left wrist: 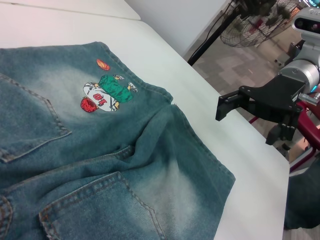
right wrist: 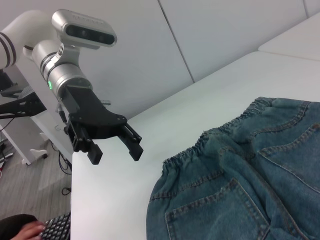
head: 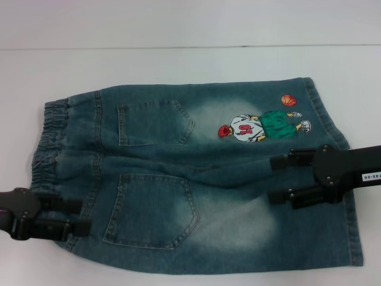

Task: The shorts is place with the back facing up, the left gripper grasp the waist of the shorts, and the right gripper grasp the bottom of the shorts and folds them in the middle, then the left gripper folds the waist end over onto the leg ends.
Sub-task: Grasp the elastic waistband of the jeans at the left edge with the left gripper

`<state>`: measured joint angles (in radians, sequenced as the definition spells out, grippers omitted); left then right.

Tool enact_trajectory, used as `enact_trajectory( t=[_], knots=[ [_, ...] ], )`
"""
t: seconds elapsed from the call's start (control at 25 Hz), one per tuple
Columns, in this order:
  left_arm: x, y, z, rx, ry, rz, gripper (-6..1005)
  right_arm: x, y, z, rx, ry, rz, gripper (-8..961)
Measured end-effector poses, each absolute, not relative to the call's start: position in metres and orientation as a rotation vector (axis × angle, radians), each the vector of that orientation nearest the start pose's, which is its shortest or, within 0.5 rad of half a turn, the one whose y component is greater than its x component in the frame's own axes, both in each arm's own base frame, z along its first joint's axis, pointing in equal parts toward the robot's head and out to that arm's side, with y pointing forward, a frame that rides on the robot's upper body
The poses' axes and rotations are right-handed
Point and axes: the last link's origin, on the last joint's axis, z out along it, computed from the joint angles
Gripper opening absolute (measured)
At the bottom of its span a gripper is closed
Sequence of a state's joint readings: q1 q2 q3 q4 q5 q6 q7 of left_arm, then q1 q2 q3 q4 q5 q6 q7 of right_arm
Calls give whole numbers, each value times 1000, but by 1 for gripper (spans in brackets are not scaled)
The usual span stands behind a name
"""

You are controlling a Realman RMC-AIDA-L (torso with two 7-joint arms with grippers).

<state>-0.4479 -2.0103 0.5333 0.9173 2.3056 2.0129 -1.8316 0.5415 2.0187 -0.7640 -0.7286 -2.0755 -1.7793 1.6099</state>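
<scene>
The shorts (head: 196, 179) lie flat on the white table, back up, with two patch pockets showing. The ruched waist (head: 50, 137) is at the left, and the bottom of the shorts, with the leg ends (head: 352, 226), is at the right. A basketball cartoon (head: 262, 125) sits on the far leg. My left gripper (head: 74, 215) hovers open at the waist's near corner with nothing in it; the right wrist view shows the left gripper (right wrist: 115, 152) raised beside the waistband (right wrist: 210, 145). My right gripper (head: 278, 179) hangs open above the legs near the hems, holding nothing.
The white table (head: 178, 65) extends beyond the shorts on the far side, with a seam line across it. In the left wrist view the table edge (left wrist: 280, 165) drops off just past the hems (left wrist: 200, 135). A keyboard (right wrist: 55, 227) lies below the table's left end.
</scene>
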Motion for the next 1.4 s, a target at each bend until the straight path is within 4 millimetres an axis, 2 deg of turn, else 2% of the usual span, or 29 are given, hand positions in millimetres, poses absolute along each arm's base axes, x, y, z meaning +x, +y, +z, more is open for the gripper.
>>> enact_trajectory(
  t=[0.32, 0.52, 0.68, 0.84, 1.0, 1.2, 1.4],
  knots=[
    [-291, 269, 70, -2854, -1247, -480, 789, 253, 312, 19, -2974, 797, 618, 941],
    [-294, 274, 76, -2775, -1357, -453, 789, 252, 312, 19, -2975, 794, 619, 942],
    [-300, 282, 88, -2648, -1475, -420, 789, 252, 312, 19, -2973, 795, 619, 942],
    [-312, 297, 104, -2377, -1762, -333, 790, 252, 312, 19, -2973, 795, 620, 941],
    [-313, 305, 109, -2234, -1942, -231, 790, 250, 314, 19, -2976, 782, 620, 939],
    [-316, 311, 108, -2162, -2014, -40, 790, 249, 314, 18, -2981, 762, 621, 938],
    [-327, 315, 107, -2073, -2014, 81, 789, 248, 315, 16, -2981, 744, 622, 939]
  ],
)
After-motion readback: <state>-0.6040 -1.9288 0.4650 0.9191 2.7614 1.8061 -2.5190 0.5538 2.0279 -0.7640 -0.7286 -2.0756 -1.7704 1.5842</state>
